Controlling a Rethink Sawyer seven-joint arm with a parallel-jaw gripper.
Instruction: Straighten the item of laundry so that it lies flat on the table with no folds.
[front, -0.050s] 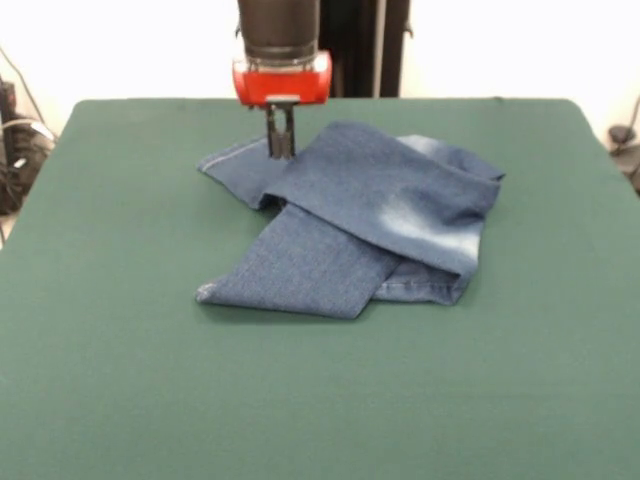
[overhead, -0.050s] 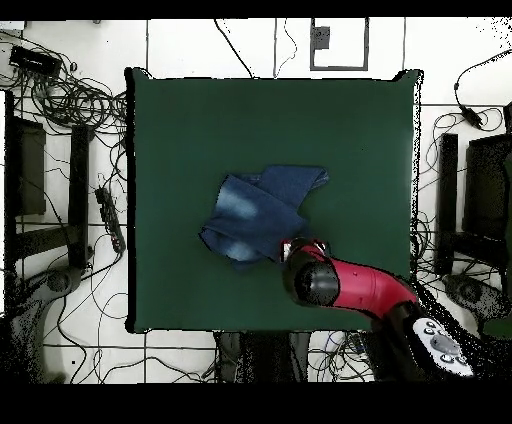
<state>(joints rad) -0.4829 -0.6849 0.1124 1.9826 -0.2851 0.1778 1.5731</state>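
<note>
Arm (front, -0.050s: 280, 40) cut off by top edge in front view; only wrist and gripper (front, -0.050s: 280, 143) show. Fingertips closed, but too small and dark to tell whether touching jeans (front, -0.050s: 350, 220). Overhead: arm (overhead, -0.050s: 345, 285) covers gripper and near corner of jeans (overhead, -0.050s: 262, 215). Jeans folded over themselves; waistband, button, lower layers hidden. Table (front, -0.050s: 100, 350) front edge cut off.

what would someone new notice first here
A crumpled pair of blue jeans lies folded over itself near the middle of the green table. The red and black arm's gripper points straight down over the cloth's far edge, beside one leg end.
</note>
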